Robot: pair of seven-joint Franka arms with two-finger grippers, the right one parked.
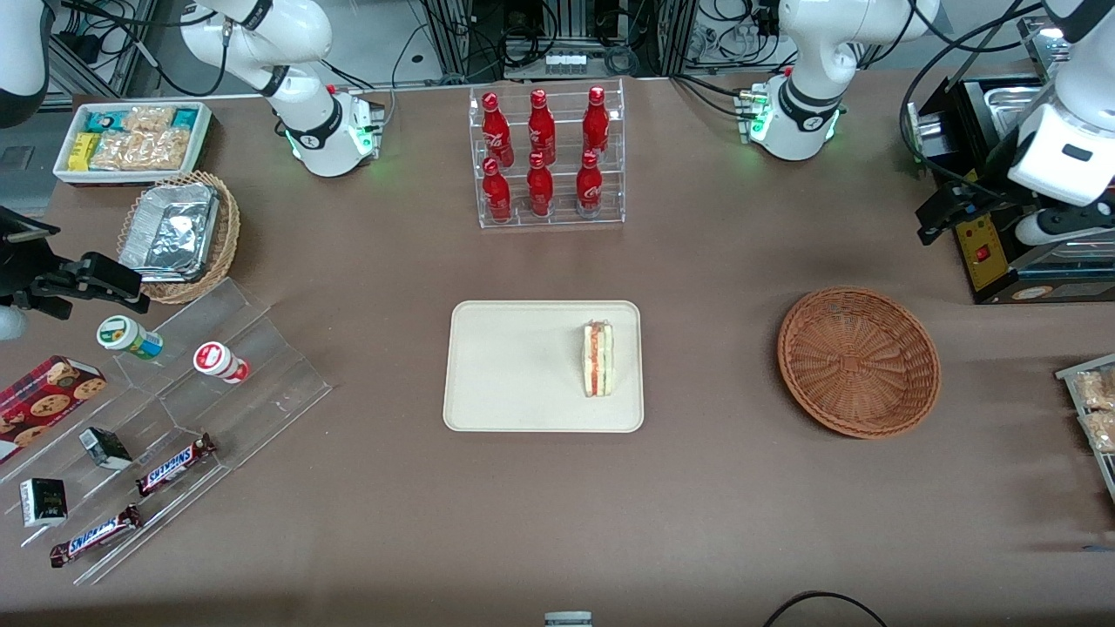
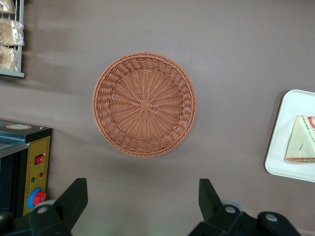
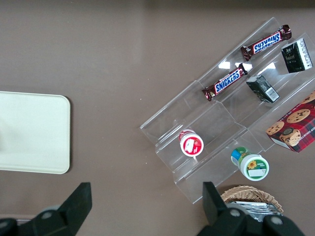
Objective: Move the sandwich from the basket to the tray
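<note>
Front view: Snickers bars (image 1: 175, 464); end effector (image 2: 142, 201) agape

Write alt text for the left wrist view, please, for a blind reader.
The open gripper hangs high above the empty wicker basket on the brown table. The sandwich lies on the cream tray, apart from the basket.

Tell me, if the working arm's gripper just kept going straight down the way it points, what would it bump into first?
Probably the wicker basket. The gripper, open and empty, points down over the basket. How high it hangs is unclear.
</note>
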